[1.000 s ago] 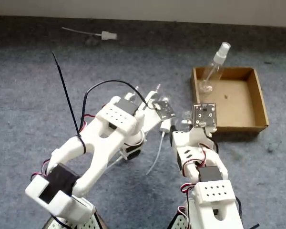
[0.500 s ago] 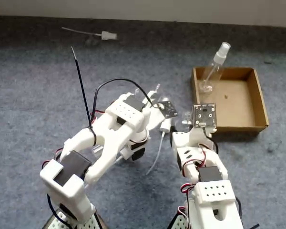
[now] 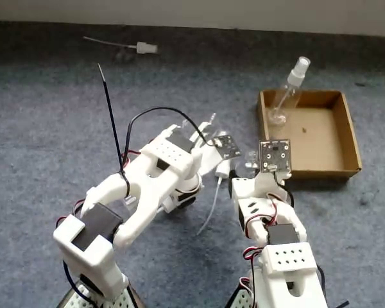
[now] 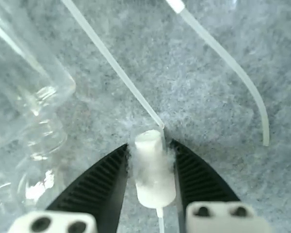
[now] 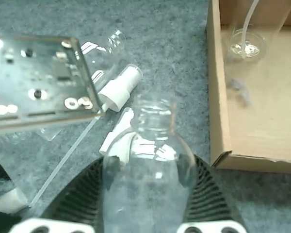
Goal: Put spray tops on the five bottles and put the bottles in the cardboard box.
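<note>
My left hand (image 4: 151,148) clamped on spray top (image 4: 154,179), tube pointing out, likely for insertion. My right hand (image 5: 150,167) clamped on uncapped bottle (image 5: 149,187), steadying neck. Box (image 3: 350,138) at 2 o'clock.

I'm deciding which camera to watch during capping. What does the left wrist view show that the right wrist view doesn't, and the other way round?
Left wrist view: the left gripper closed on a white plastic spray top.
Right wrist view: the right gripper holding a clear uncapped plastic bottle, the brown cardboard box with a standing clear bottle inside, and a flat square circuit board.
Both: grey carpet with thin white dip tubes lying on it.
</note>
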Controlling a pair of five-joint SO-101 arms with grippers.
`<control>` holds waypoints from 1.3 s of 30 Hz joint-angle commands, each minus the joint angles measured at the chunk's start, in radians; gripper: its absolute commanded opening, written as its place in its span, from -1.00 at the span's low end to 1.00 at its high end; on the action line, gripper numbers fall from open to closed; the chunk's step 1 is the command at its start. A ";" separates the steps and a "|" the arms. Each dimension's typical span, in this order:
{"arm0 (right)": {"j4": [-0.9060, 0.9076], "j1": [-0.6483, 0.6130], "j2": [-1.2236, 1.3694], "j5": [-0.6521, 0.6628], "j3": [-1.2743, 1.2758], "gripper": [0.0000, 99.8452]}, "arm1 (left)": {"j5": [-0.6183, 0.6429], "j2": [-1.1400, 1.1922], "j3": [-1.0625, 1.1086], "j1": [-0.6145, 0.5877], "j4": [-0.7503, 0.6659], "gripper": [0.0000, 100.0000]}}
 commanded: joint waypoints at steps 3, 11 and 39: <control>-0.025 0.015 -0.022 0.000 -0.010 -0.91 | 0.000 -0.019 0.031 0.010 -0.081 -0.89; -0.025 0.015 -0.022 0.000 -0.010 -0.91 | 0.002 -0.085 0.005 0.013 -0.078 -0.99; -0.030 -0.309 -0.022 0.000 -0.019 -0.91 | 0.094 -0.955 0.007 -0.237 -0.008 -0.99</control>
